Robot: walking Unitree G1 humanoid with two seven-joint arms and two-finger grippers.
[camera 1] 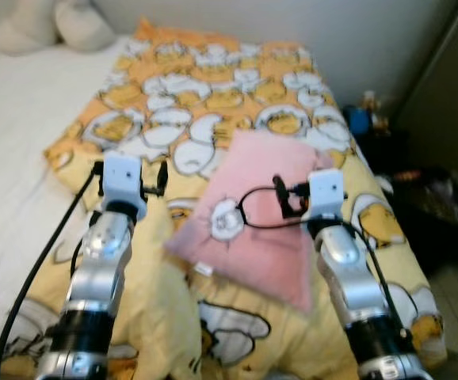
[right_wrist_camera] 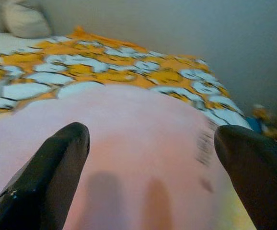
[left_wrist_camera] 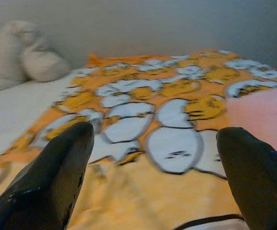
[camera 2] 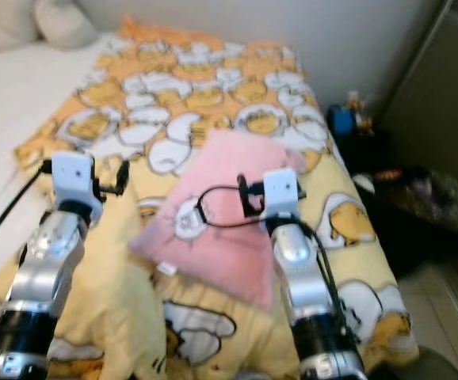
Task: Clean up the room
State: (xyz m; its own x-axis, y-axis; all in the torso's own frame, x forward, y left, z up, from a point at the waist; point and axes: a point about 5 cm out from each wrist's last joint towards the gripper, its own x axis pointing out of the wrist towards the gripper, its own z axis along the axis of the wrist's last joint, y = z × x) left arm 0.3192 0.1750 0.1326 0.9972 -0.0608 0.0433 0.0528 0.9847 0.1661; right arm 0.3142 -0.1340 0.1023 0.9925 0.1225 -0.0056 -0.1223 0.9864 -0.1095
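Note:
A pink pillow (camera 1: 253, 229) lies askew on a yellow and orange duck-print blanket (camera 1: 213, 87) that covers the right half of the bed. My right gripper (right_wrist_camera: 153, 139) hovers just above the pillow's right part, its fingers (right_wrist_camera: 57, 167) wide apart with nothing between them. In the left eye view the right gripper (camera 1: 314, 194) sits at the pillow's right edge. My left gripper (camera 1: 130, 172) hangs open over the blanket to the left of the pillow, also holding nothing. The pillow's pink edge (left_wrist_camera: 263, 115) is visible beside one of the left fingers (left_wrist_camera: 57, 172).
White sheet (camera 1: 15, 119) covers the bed's left side, with pale cushions (camera 1: 55, 24) at the head. To the right of the bed are a dark low stand with a blue object (camera 1: 361, 120), dark clutter (camera 1: 443, 198), a tall cabinet (camera 1: 451, 87) and a wall behind.

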